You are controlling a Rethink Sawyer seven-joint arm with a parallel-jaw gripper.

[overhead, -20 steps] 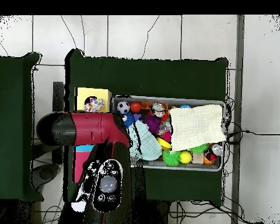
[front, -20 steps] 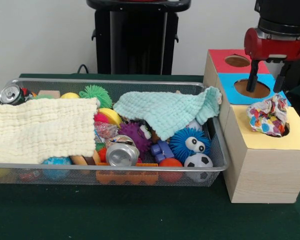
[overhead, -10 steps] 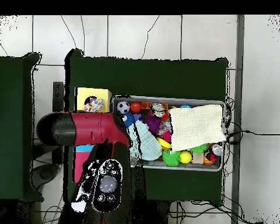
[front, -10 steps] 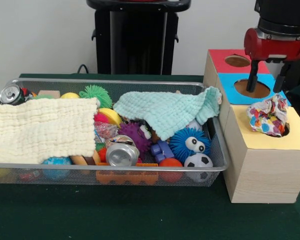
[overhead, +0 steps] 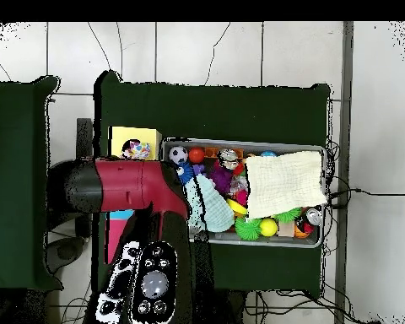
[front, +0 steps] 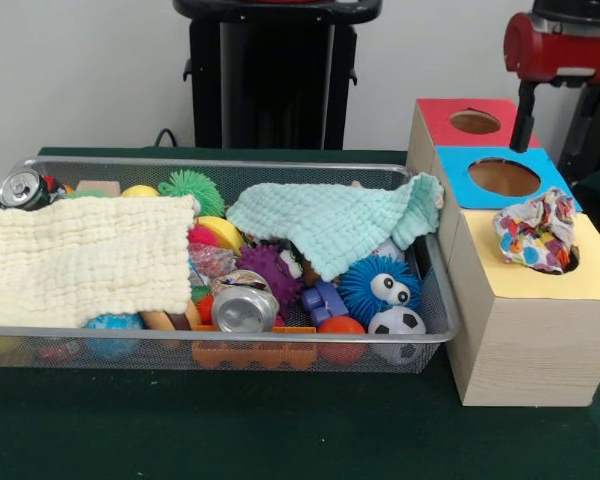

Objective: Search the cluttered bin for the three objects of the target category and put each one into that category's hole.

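Crumpled multicoloured spotted cloth (front: 536, 231) sits bunched in the hole of the yellow-topped wooden box section (front: 540, 290), not yet dropped through; red-and-black end effector (front: 546, 100) hangs above and behind it, over the blue section (front: 503, 177); whether it is parted or closed I cannot tell; it carries nothing.

Two cans: one far left (front: 21, 187), one near the front (front: 244, 308). Two cloths: cream (front: 80, 258), mint (front: 330, 225). Three holes: red (front: 475, 122), blue (front: 503, 177), yellow (front: 570, 262).
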